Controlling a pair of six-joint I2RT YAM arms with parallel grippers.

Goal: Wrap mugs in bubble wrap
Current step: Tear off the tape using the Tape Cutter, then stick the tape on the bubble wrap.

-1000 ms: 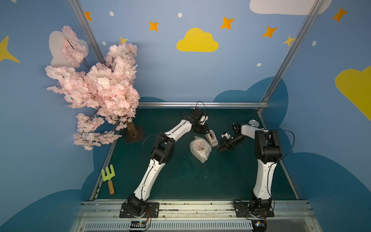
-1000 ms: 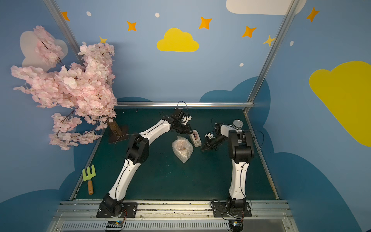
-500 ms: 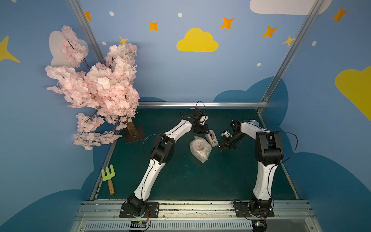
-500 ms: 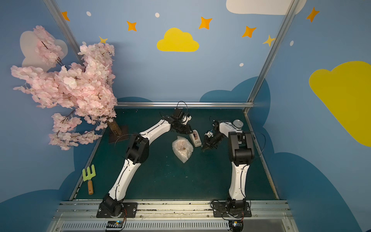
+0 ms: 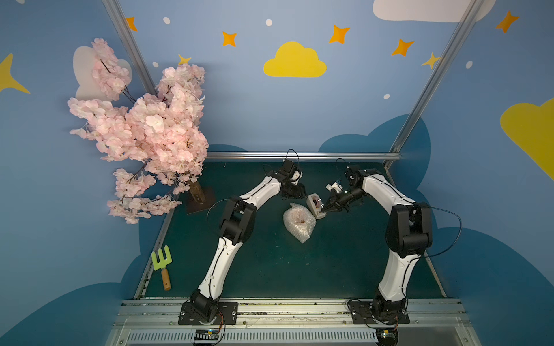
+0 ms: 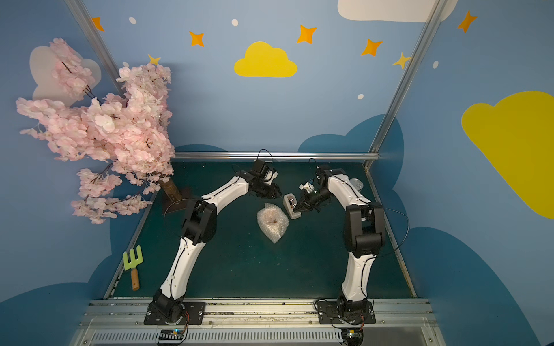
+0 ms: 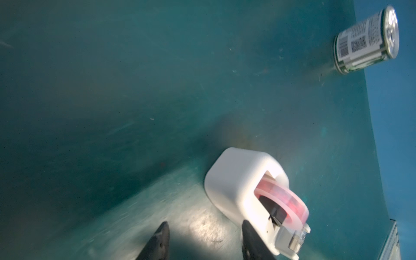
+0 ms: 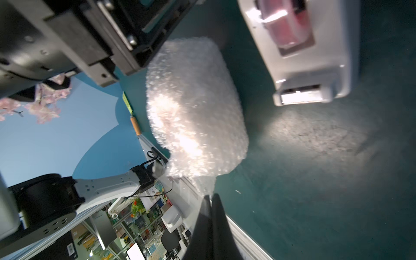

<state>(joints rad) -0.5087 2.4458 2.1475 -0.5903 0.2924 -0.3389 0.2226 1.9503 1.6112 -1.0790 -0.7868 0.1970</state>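
The wrap [image 5: 299,227] bundles the mug [image 5: 302,221] on the worktop [image 5: 269,269], centre of both top views. It looks untaped, so it could spring loose. The closed right end effector [image 5: 325,210], nosing the dispenser [image 5: 315,205], may shove it. Only the left wrist view shows the left end effector [image 7: 205,225] parted and empty.

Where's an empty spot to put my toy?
Biggest bare patch: the table between the left arm and right arm, from the bubble wrap to the front rail. Another: between tree base and left arm. Crowded: around the tape dispenser, by left gripper and right gripper.
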